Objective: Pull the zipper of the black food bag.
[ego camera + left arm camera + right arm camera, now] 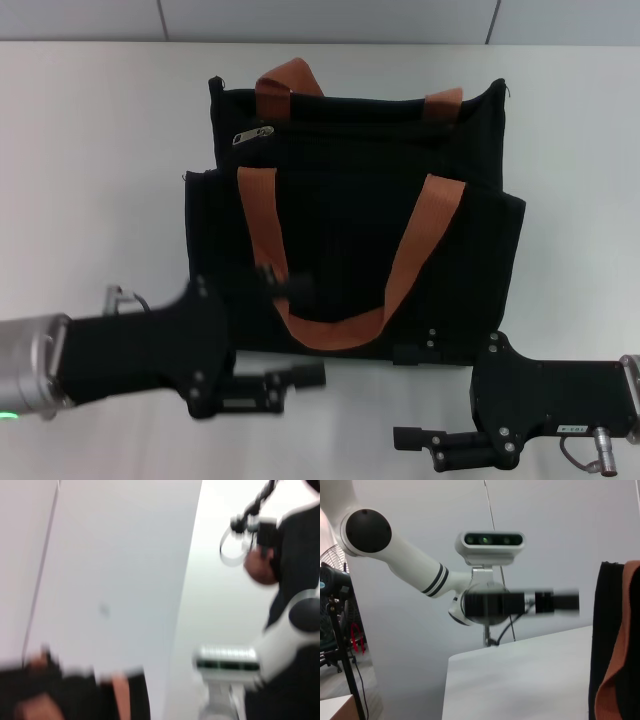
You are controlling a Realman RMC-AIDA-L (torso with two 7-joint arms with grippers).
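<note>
The black food bag (350,225) stands upright in the middle of the white table, with two orange-brown handles (420,240) across it. The silver zipper pull (252,134) sits near the bag's far left corner. My left gripper (298,331) is open at the bag's near left edge, its upper finger (288,283) over the fabric by the handle. My right gripper (412,396) is open just in front of the bag's near right edge. The bag's edge also shows in the right wrist view (605,630) and, blurred, in the left wrist view (75,695).
The white table (100,170) spreads to both sides of the bag and ends at a pale wall behind. The right wrist view shows the left arm's wrist camera and blurred gripper (520,603). A fan stand (340,630) stands off the table.
</note>
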